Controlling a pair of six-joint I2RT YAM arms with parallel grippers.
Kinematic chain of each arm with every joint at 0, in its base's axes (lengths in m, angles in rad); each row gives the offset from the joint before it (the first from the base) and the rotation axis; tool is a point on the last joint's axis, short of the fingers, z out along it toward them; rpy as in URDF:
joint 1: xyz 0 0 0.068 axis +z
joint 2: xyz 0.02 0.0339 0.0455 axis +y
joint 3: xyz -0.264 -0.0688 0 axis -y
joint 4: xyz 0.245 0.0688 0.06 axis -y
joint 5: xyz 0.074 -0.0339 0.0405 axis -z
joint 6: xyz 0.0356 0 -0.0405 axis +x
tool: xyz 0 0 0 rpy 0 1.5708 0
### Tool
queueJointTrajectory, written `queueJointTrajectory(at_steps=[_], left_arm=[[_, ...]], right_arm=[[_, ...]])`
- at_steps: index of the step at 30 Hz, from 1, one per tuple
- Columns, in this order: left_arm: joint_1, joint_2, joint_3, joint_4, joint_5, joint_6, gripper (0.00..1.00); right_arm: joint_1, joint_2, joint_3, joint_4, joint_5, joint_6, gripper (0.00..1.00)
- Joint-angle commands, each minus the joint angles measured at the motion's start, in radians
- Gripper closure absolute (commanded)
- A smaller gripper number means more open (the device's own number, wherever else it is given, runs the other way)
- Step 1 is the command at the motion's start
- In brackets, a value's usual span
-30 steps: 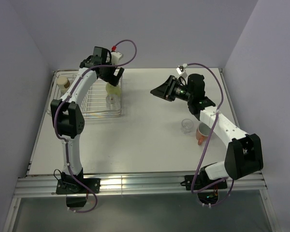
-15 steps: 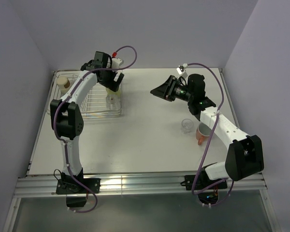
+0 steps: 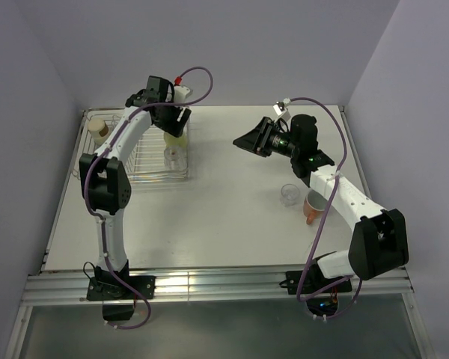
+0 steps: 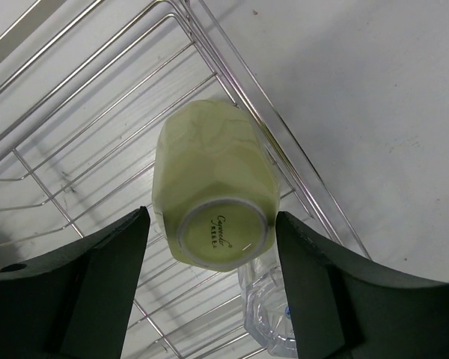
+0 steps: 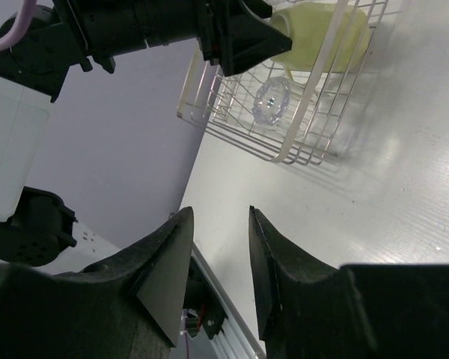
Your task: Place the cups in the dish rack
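**Desk:** Where are you in the load?

**Me:** On the green mug (image 4: 213, 172). It sits bottom-up in the rack (image 3: 142, 158), along the rack's right side toward its far corner. My left gripper (image 4: 211, 224) straddles it from above, one finger down each flank.

**Desk:** Gripping it, or let go?

**Me:** I can't tell. The fingers stand apart and run right beside the mug's sides, but the wrist view doesn't show whether they press on it.

**Desk:** What else is in?

**Me:** A glass (image 4: 269, 314) just beside the mug, nearer me on the same side. A cream cup (image 3: 98, 129) is at the rack's far left corner (inside the wires or perched on them, I can't make out from above).

**Desk:** And the right arm?

**Me:** The right gripper (image 5: 219, 218) hangs over the middle of the table (image 3: 209, 224), pointed toward the rack. Its fingers are a little apart with nothing between them.

**Desk:** What's left?

**Me:** The other glass (image 3: 289, 194) and the orange mug (image 3: 312, 206), close together near the table's right edge.

**Desk:** Next move?

**Me:** My left gripper is closing on the green mug, already in the rack. Once the mug rests steady, the left gripper should open and lift straight up, fingers wide enough not to drag the mug or snag a wire. Then the right arm must swing back and down for the other glass without knocking the orange mug.
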Motion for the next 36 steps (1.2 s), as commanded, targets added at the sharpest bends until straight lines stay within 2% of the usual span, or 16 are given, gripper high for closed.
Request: queueJointTrajectory(at_steps=[1, 7, 14, 23, 36], left_arm=[[-0.005, 0.030, 0.062, -0.013, 0.002, 0.001, 0.26], [-0.005, 0.069, 0.097, -0.009, -0.010, 0.001, 0.29], [-0.003, 0.083, 0.102, 0.010, -0.021, 0.004, 0.27], [0.003, 0.101, 0.102, 0.057, -0.064, -0.010, 0.18], [0.023, 0.132, 0.134, 0.100, -0.110, -0.030, 0.15]], right_arm=[[0.006, -0.009, 0.048, 0.004, 0.006, -0.026, 0.57], [0.006, 0.008, 0.061, -0.004, 0.006, -0.034, 0.57], [0.006, 0.020, 0.059, 0.003, 0.006, -0.034, 0.57], [0.006, 0.023, 0.058, -0.007, 0.010, -0.040, 0.57], [0.006, 0.028, 0.055, -0.017, 0.016, -0.049, 0.57]])
